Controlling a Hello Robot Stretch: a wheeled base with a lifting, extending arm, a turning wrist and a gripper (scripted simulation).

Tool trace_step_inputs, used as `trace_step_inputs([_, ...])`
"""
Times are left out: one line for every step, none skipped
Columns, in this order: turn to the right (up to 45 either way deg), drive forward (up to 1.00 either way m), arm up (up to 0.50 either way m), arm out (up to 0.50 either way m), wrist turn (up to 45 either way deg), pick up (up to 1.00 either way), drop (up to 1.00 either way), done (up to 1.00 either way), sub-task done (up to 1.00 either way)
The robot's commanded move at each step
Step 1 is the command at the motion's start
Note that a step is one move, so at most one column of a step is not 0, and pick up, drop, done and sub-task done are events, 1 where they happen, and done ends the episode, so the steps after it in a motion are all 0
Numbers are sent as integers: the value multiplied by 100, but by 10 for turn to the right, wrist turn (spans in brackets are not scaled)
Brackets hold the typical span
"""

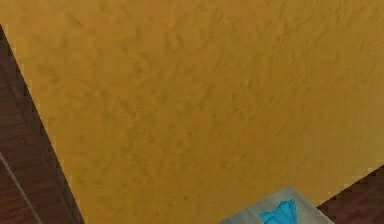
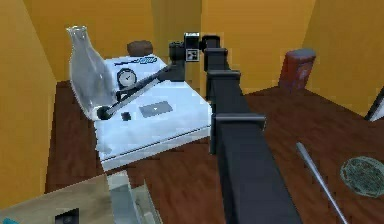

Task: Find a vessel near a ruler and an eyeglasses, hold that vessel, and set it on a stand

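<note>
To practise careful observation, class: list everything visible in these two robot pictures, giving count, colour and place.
walls: several, orange, all round
floor: one, dark brown wood, throughout
low surface: one, white, arm side view's left
glass vessel: one, clear, low surface's left end
round dial: one, white-faced, right of the vessel
flat square: one, grey, on the low surface
reddish cylinder: one, red-brown, floor by far wall
round thing: one, grey-green, floor at right
thin rod: one, grey, floor beside it
blue thing: one, forward view's bottom edge
arm: one, dark, from bottom edge
claw: one, dark, by the vessel; cannot tell whether it holds anything
</note>
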Motion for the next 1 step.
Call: trace_step_inputs([0, 0, -32, 0, 0, 0, 0, 0, 0])
